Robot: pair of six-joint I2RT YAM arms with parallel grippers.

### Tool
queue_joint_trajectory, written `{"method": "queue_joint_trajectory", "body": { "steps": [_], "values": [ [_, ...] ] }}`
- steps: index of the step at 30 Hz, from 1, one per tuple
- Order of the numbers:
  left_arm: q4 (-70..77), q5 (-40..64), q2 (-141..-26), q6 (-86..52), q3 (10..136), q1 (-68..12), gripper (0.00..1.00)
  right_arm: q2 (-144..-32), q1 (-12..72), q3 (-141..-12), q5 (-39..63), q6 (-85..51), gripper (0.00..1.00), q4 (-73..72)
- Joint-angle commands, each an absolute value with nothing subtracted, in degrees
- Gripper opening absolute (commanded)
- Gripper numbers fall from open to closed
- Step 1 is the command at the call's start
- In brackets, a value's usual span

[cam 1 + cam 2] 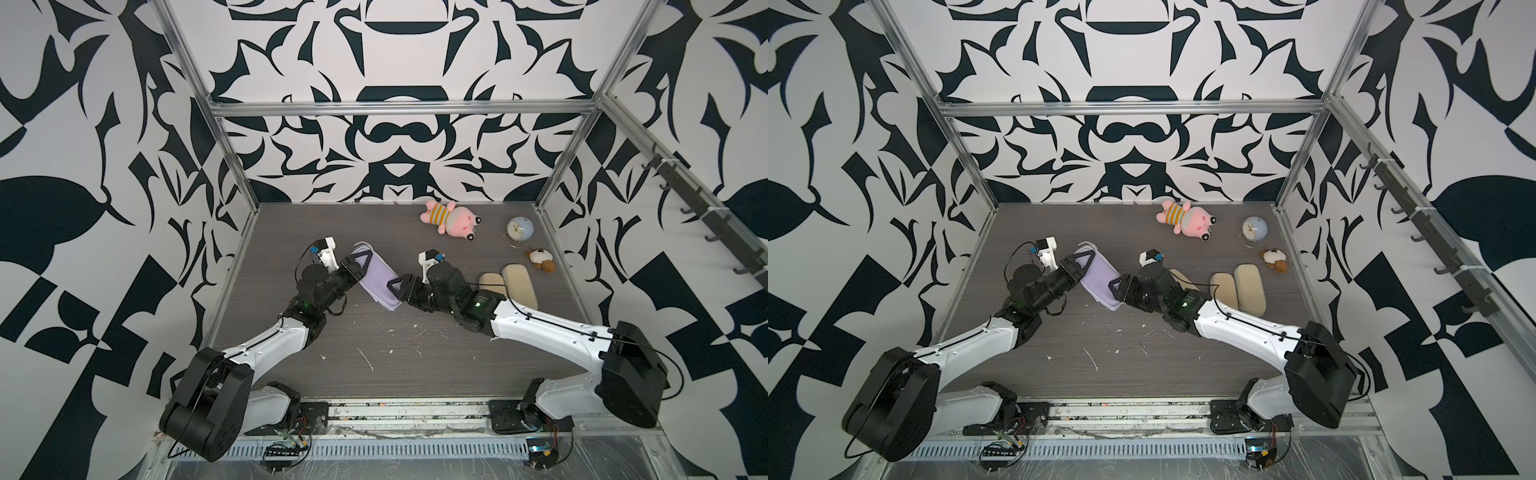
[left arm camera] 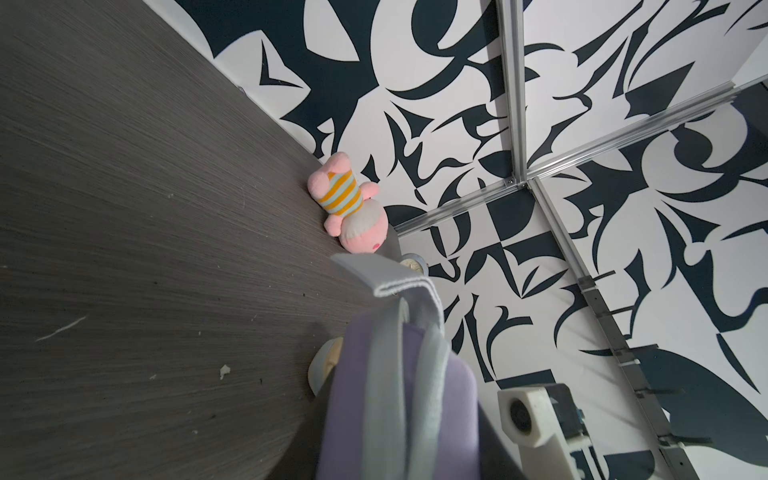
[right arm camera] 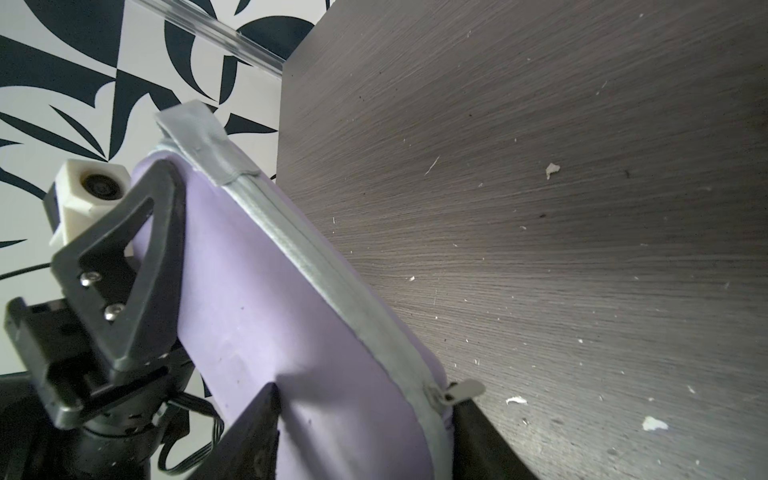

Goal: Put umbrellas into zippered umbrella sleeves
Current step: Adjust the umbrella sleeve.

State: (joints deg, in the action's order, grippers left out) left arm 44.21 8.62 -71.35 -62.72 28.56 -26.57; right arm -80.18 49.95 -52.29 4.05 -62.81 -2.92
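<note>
Robotics lab cell: alu frame, b/w patterned walls, wood-grain bench w/ mounting rail.

No text, label, brand or number can be read in any view. The dial of the small round clock, near the far right corner of the tabletop, is too small for its markings to be read.

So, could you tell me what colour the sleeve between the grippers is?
Lavender sleeve, clearest in right wrist view.
</note>
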Motion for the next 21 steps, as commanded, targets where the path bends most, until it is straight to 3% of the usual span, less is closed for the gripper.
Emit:
{"method": "queue_joint_trajectory", "body": {
  "steps": [1,2,4,6,8,11,14,15,17,21],
  "values": [
    [53.86,14.77,-69.89,-69.57,30.76,-29.80,0.00,-82.58,53.00,-55.48,12.27,-63.27,0.33,-14.83],
    [54.39,14.96,-70.04,-69.98,30.72,-29.80,0.00,-82.69,52.98,-55.28,12.62,-63.42,0.24,-17.09],
    [55.21,15.15,-70.16,-70.82,30.35,-29.84,0.14,-82.93,52.94,-55.10,13.78,-64.21,0.03,-21.57],
    [55.47,15.12,-69.90,-71.18,29.88,-29.80,0.26,-82.65,52.98,-54.64,14.09,-65.18,0.00,-24.68],
    [55.67,14.94,-69.70,-71.15,29.62,-29.81,0.30,-82.47,52.83,-53.42,14.66,-66.79,0.00,-28.10],
    [56.78,15.14,-70.07,-71.45,29.62,-29.39,0.26,-82.33,52.41,-50.87,15.43,-69.46,0.00,-34.28],
    [59.40,16.81,-71.15,-73.02,29.71,-28.16,0.09,-82.24,51.65,-47.55,16.20,-72.15,0.00,-40.38],
    [59.90,18.01,-71.32,-73.78,29.71,-27.04,0.03,-81.43,50.83,-47.10,16.66,-72.22,0.11,-37.98],
    [60.95,20.94,-71.15,-75.26,29.51,-24.12,0.00,-78.41,49.31,-46.17,17.26,-70.08,0.42,-29.92],
    [57.85,29.28,-70.29,-75.18,30.76,-18.64,0.00,-70.41,43.57,-45.41,22.18,-61.60,0.63,-10.75]
  ]
}}
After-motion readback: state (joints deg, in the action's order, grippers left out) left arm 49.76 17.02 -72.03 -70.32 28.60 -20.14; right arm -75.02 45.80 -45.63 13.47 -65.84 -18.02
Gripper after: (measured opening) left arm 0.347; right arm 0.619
